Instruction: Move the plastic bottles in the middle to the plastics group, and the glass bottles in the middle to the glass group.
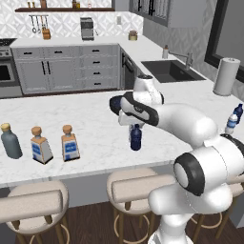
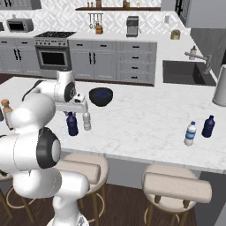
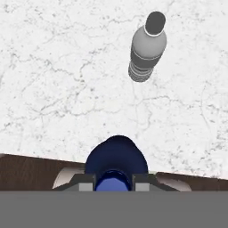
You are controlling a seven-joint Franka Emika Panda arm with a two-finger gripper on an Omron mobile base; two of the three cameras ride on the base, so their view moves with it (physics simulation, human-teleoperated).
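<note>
My gripper (image 3: 114, 181) is shut on the cap of the dark navy plastic bottle (image 3: 116, 160), which stands upright near the counter's front edge (image 1: 136, 139) (image 2: 72, 125). The clear plastic bottle (image 3: 147, 49) with a dark grey cap stands just beside it (image 2: 87, 121), apart from the fingers. A square cork-stoppered glass bottle (image 1: 70, 143) stands to the left. Further left is the glass group: a rounded grey-blue bottle (image 1: 10, 141) and a square corked bottle (image 1: 41, 145). The plastics group, a dark blue bottle (image 2: 208, 126) and a pale clear one (image 2: 190, 133), stands far right.
A dark blue bowl (image 2: 101, 96) sits on the marble counter (image 2: 141, 119) behind the gripped bottle. A paper towel roll (image 1: 226, 76) and the sink (image 1: 171, 70) lie at the far right. Stools (image 1: 138, 186) stand under the front edge.
</note>
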